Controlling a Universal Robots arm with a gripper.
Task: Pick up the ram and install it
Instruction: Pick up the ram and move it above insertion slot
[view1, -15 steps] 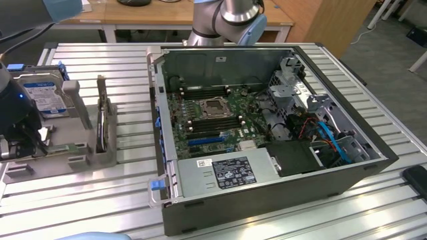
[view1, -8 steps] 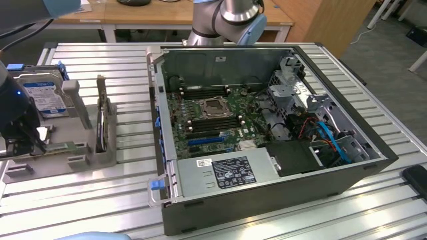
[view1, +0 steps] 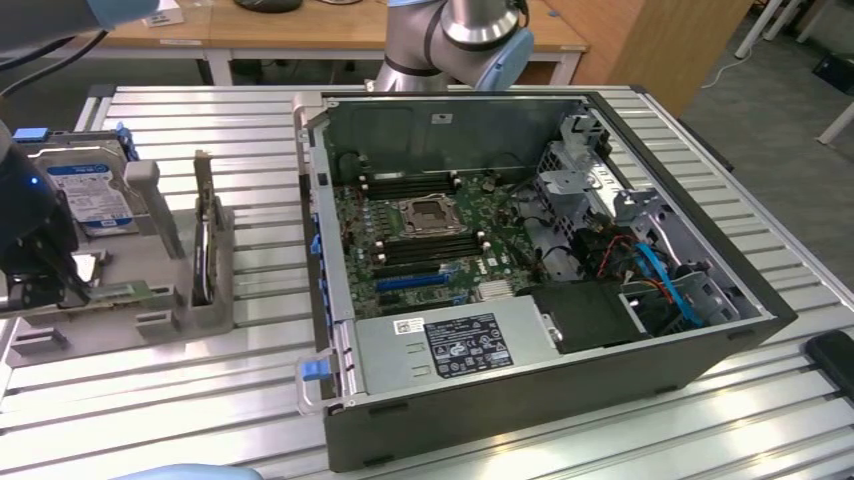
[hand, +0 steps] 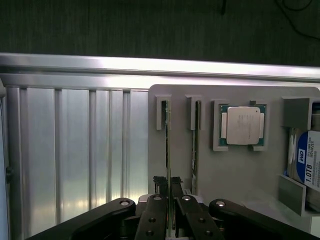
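Observation:
The ram (hand: 168, 150) is a thin green stick held on edge above its empty slot in the grey fixture (hand: 180, 165). My gripper (hand: 168, 184) is around its middle, one black finger (hand: 160, 186) on each side of the board, shut on it. A second stick (hand: 196, 145) stands in the neighbouring slot. In the exterior view my gripper (view1: 30, 285) is at the far left over the fixture (view1: 134, 310), with a green stick (view1: 131, 292) beside it. The open computer case (view1: 747, 330) lies to the exterior view's right, its motherboard (view1: 420, 235) exposed.
A square silver CPU (hand: 243, 125) and a hard drive with a blue-white label (view1: 87, 190) also sit in the fixture. A tall grey upright (view1: 203, 240) stands between fixture and case. The slatted aluminium table (view1: 240, 390) extends around. Blue sleeves show at the upper left (view1: 127, 10).

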